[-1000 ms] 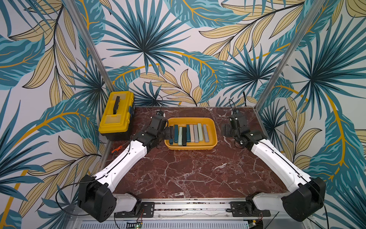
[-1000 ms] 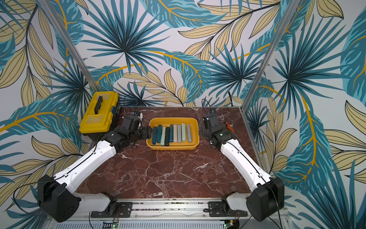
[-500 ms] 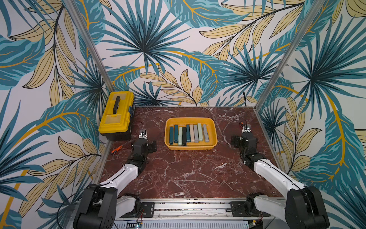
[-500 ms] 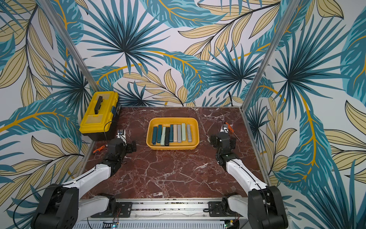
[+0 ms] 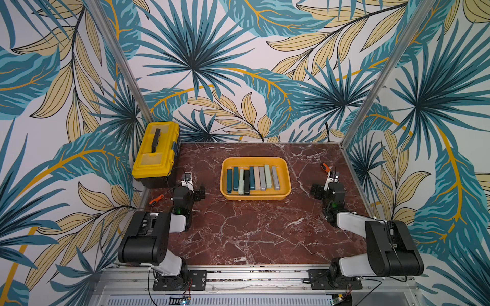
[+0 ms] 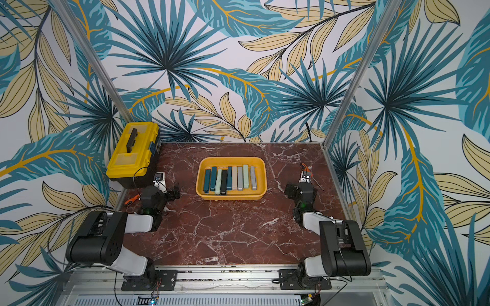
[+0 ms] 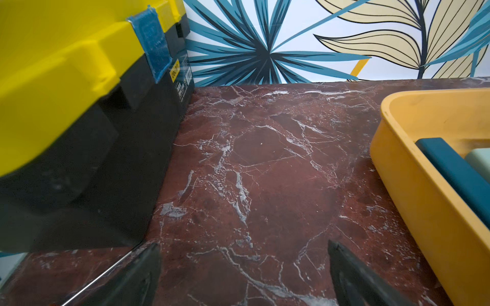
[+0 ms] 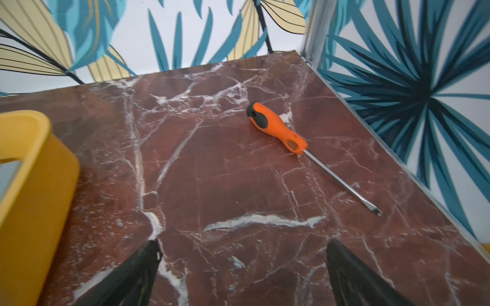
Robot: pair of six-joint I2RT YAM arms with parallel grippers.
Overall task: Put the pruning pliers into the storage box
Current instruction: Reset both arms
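Marble counter (image 5: pixel 238 230) is carrying the storage box (image 5: pixel 254 159) nearer its back edge; the pruning pliers (image 5: pixel 252 180) are lying side by side inside it; a shut toolbox (image 5: pixel 156 156) is sitting at the back left corner; left fingers (image 7: pixel 138 278) and right fingers (image 8: pixel 352 278) are standing wide, empty.

Worktop (image 5: pixel 238 233): dark red marble pattern, white-veined. Storage box (image 5: pixel 254 196): plain yellow-orange; pruning pliers (image 5: pixel 252 178): dark teal, mint green, black, beige and grey. Toolbox (image 5: pixel 156 153): yellow lid, black base and handle, blue latch; screwdriver (image 8: pixel 278 129): orange handle with black patches; walls (image 5: pixel 238 66): white, printed with teal fronds and beige leaves on mustard stems.
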